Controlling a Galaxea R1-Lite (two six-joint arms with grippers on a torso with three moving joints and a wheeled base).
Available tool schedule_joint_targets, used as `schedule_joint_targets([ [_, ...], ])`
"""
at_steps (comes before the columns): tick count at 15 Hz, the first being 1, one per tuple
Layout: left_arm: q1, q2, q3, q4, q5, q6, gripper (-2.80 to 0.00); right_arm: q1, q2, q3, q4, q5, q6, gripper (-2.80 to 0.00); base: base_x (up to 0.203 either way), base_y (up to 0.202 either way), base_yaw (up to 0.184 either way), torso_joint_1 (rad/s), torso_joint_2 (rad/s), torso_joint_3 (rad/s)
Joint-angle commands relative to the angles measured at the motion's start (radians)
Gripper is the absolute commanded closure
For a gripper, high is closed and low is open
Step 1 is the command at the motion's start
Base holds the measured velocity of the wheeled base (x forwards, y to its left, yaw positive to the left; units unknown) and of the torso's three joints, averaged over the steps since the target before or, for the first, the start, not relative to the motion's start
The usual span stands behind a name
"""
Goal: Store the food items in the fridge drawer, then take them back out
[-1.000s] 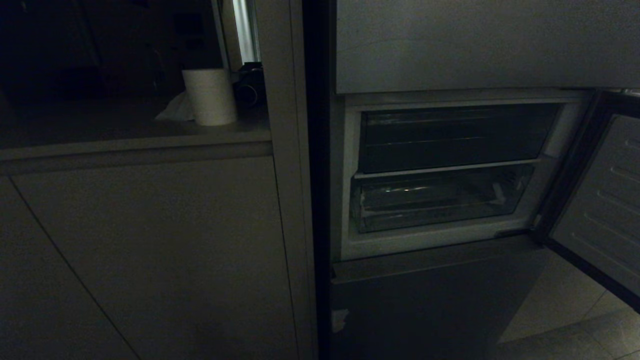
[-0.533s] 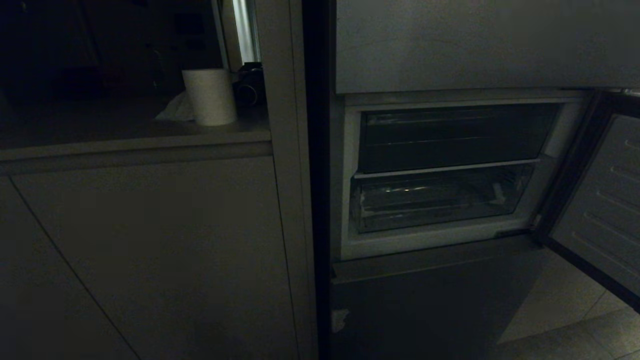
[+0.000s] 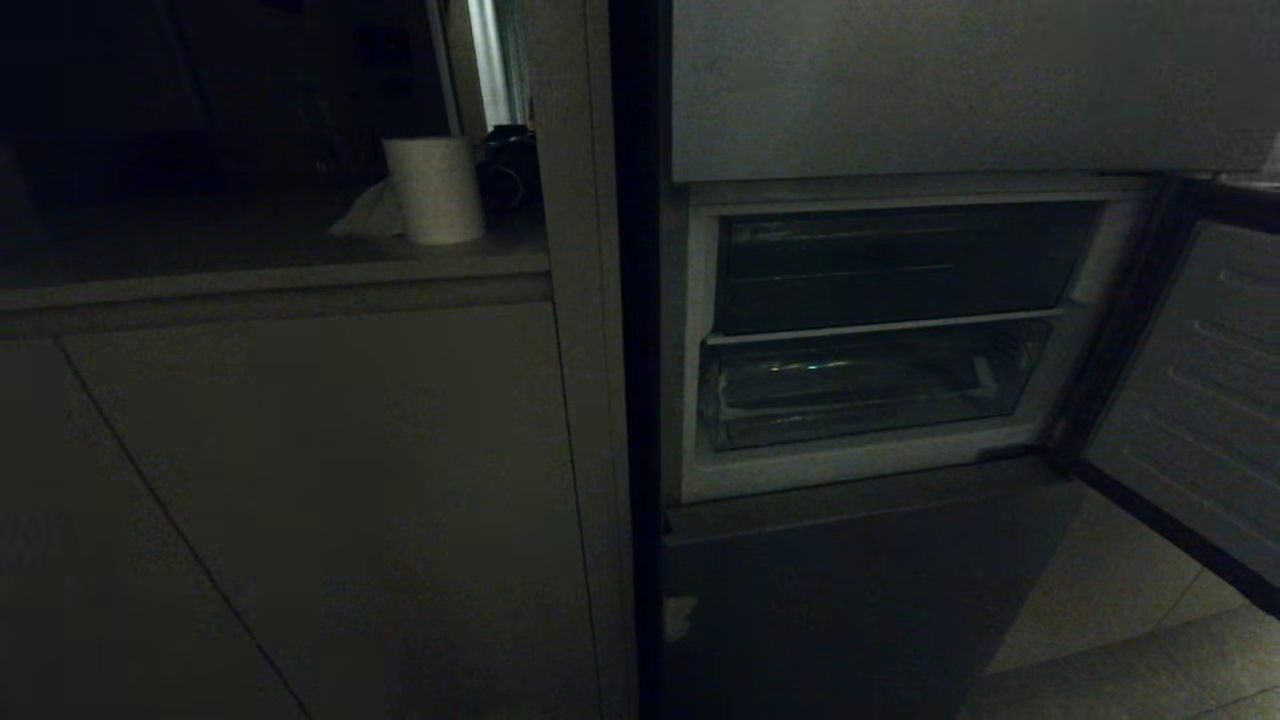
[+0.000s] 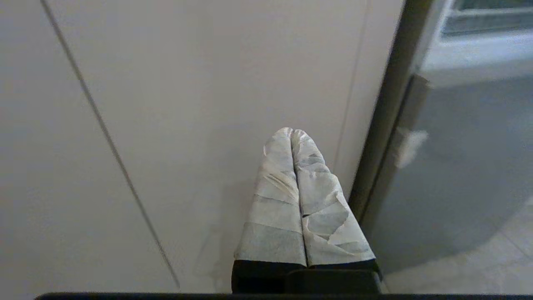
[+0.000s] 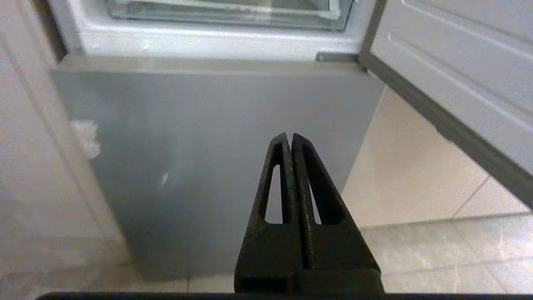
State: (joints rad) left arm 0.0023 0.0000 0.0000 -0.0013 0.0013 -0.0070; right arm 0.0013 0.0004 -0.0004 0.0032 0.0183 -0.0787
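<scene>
The dark grey fridge (image 3: 900,90) stands with its middle door (image 3: 1190,380) swung open to the right. Inside, the clear fridge drawer (image 3: 860,385) sits pushed in under a shelf; I see nothing red in it. The food items are out of view. Neither gripper shows in the head view. My left gripper (image 4: 291,131), its fingers wrapped in pale tape, is shut on nothing and faces the pale cabinet (image 4: 187,104). My right gripper (image 5: 289,135), black, is shut and empty in front of the fridge's lower panel (image 5: 216,146), below the drawer (image 5: 229,12).
A white paper roll (image 3: 435,190) stands on the counter left of the fridge. The open door (image 5: 458,62) juts out on the right over the tiled floor (image 5: 416,166). A whitish tape scrap (image 3: 680,618) marks the lower panel's left edge.
The whole head picture has shifted a little, so the camera has moved; the fridge, the drawer and the paper roll keep their places relative to one another.
</scene>
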Motion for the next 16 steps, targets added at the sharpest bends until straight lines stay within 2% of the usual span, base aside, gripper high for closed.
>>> schedule_joint_targets([
  [1,0.001,0.0,0.0,0.0,0.0,-0.001,0.0,0.0,-0.002,-0.001,-0.002,-0.001,0.005,0.0,-0.203,0.0,0.001,0.0,0.0,0.004],
  [16,0.001,0.0,0.0,0.0,0.0,0.0,0.0,0.0,-0.002,-0.001,-0.002,-0.006,0.025,0.0,-0.194,0.0,0.001,0.001,0.0,0.002],
])
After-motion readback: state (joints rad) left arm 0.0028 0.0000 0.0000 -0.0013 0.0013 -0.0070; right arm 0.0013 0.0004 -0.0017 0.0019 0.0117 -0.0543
